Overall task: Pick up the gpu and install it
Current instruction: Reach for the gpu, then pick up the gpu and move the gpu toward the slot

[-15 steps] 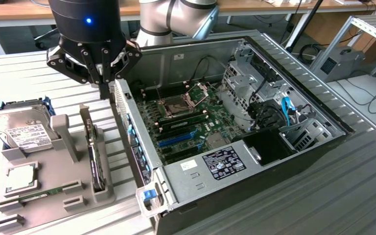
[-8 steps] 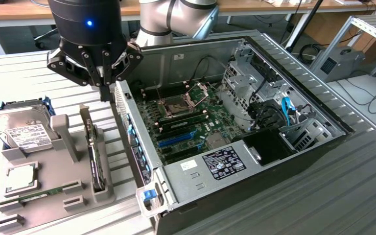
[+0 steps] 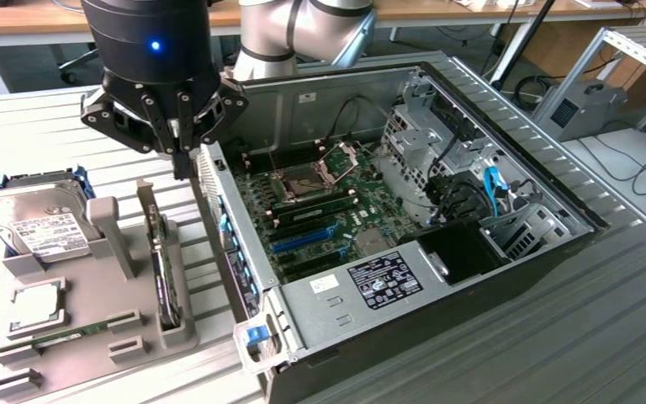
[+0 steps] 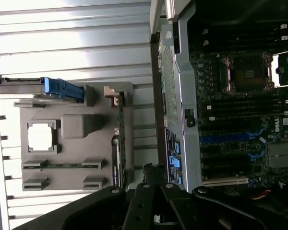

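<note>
Black gripper (image 3: 179, 168): jaws pressed together, nothing pinched. It hangs over the gap between the grey moulded parts fixture (image 3: 90, 293) and the rear wall of the open black-and-silver computer case (image 3: 323, 316). Key relation: the gpu (image 3: 161, 257), a thin green card with a silver end bracket, is below the jaws and just to the fixture side of them, away from the case. It stands on edge in the fixture slot nearest the case. Its long axis runs parallel to that case wall, and the jaws are about midway along it. My read is that the pick is not started, since the card is seated and untouched. Further out from the jaws, the fixture also holds a silver hard drive with white label (image 3: 40, 225) in a blue caddy, a square silver processor chip (image 3: 37, 307) and a narrow green RAM stick (image 3: 71, 338). On the other side of the jaws, the case holds a green motherboard (image 3: 357, 210) with an open processor socket (image 3: 300, 181) and empty blue expansion slots (image 3: 300, 241).
</note>
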`<state>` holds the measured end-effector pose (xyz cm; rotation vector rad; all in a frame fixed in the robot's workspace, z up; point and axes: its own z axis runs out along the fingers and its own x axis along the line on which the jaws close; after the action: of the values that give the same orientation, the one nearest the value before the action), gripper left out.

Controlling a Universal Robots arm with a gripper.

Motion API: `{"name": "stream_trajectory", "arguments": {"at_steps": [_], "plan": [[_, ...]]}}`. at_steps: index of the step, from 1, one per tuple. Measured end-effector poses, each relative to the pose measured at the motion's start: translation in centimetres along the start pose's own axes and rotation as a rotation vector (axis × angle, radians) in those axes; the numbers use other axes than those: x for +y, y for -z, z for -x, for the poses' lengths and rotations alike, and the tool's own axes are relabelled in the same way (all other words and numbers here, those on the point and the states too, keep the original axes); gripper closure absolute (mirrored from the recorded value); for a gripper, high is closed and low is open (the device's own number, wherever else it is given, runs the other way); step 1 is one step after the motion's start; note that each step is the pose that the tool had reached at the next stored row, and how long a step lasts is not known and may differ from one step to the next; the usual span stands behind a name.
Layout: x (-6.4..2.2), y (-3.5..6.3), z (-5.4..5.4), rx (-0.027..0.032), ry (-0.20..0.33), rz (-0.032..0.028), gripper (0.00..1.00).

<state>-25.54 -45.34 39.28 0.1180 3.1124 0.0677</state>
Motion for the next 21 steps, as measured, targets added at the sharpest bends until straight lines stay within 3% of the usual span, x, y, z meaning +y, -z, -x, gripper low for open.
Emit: {"name": "stream_trajectory", "arguments": {"at_steps": [5,6,8,11,21], "plan": [[-0.49,0.02,0.0,0.0,0.0,-0.0001,0.89],[-0.49,0.03,0.0,0.0001,0.0,-0.0001,0.58],[-0.51,-0.04,-0.1,0.0001,0.0,0.0,0.58],[-0.57,-0.92,-0.5,0.0001,0.0,-0.0001,0.58],[-0.59,-1.3,-0.5,0.0001,0.0,-0.0001,0.58]]}}
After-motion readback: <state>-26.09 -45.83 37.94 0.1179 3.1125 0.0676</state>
